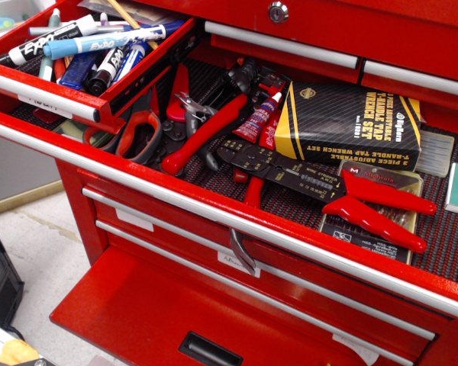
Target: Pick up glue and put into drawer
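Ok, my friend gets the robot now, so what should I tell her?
Claw: not in this view.
Glue: lying in the wide open drawer among red-handled tools, beside the black wrench-set box. Nothing holds it.
Done: cannot tell whether it was just dropped here or has not been picked up yet.
Left: check which drawer is meant; move it if it's another one.

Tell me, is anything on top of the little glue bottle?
Nothing covers the glue; it lies on top of the clutter in the open drawer, leaning beside the black wrench set box, with red-handled pliers close on its other side. No fingers are in view.
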Robot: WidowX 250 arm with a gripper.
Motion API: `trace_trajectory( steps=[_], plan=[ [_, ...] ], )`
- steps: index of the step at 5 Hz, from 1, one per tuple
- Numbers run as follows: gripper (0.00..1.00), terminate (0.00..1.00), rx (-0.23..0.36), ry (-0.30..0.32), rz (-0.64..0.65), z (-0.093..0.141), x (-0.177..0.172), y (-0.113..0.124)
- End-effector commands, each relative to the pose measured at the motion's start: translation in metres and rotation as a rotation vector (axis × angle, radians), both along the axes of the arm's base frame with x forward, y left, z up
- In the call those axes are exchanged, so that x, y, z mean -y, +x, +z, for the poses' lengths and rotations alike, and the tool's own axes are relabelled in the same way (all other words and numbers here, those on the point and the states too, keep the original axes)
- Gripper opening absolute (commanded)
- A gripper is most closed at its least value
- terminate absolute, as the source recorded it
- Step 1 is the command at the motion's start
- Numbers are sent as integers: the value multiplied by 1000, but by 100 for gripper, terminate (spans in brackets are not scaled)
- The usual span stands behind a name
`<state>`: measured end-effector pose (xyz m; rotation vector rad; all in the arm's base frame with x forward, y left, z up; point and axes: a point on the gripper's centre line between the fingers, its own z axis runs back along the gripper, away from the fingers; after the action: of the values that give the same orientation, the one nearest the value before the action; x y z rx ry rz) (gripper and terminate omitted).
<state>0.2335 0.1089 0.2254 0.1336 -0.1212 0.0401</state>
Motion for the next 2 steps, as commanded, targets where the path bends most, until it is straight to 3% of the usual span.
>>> trace_trajectory(
  steps=[1, 2],
  plan=[
    [100, 0, 0, 0, 0, 0, 0, 0],
    [100, 0, -37, 0, 4, -7, 33, 22]
  ],
)
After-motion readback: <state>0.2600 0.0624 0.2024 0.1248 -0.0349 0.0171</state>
